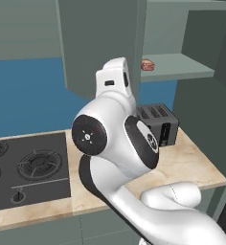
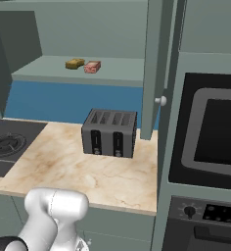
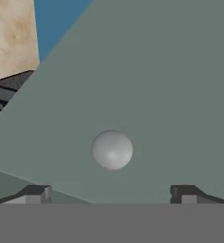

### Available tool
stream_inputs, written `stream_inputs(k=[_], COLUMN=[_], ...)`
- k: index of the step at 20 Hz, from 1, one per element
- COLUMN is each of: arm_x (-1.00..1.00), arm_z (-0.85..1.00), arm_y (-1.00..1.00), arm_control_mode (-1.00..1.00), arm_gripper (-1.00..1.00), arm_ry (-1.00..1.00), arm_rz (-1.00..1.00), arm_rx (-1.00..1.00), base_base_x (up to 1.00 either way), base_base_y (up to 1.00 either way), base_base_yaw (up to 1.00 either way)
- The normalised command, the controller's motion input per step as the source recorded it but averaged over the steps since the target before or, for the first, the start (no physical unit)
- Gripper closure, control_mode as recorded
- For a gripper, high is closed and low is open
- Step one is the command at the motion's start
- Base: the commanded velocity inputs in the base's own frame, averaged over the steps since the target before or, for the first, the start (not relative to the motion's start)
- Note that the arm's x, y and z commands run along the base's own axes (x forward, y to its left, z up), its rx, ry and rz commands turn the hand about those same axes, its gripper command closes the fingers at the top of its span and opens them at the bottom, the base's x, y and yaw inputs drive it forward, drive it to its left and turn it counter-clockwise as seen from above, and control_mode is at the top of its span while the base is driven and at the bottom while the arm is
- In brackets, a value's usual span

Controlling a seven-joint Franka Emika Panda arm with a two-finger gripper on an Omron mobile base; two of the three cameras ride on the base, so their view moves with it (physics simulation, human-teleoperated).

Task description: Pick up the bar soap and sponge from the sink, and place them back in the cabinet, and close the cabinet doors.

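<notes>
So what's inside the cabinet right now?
On the cabinet shelf, the sponge and bar soap lie side by side. The right door stands open and hides the shelf's far right end.

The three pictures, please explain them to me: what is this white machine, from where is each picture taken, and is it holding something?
The white machine is a robot arm in a simulated kitchen. Two cameras ride on its base, behind it to the left and right. The third sits on its hand and looks along the claw.

On the marble counter stands a dark toaster, beside a black stove. In the open wall cabinet, the sponge and the bar soap lie side by side on the shelf.

The claw is open and holds nothing. It faces a cabinet door, with the round knob between its fingertips.
</notes>
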Motion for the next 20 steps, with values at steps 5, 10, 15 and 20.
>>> stream_inputs(k=[5, 10, 15, 20], arm_x=[0.11, 0.22, 0.42, 0.57], arm_z=[0.0, -0.02, -0.03, -0.04], arm_y=[-0.41, -0.2, -0.09, -0.02], arm_control_mode=[-1.0, -1.0, -1.0, -1.0], arm_gripper=[-1.0, -1.0, -1.0, -1.0], arm_ry=[-0.04, -0.05, -0.04, -0.01], arm_rz=[-0.03, -0.03, -0.01, 0.0], arm_rx=[0.0, 0.0, 0.0, 0.0], base_base_x=[0.0, 0.0, 0.0, 0.0], base_base_y=[0.0, 0.0, 0.0, 0.0], base_base_yaw=[0.0, 0.0, 0.0, 0.0])
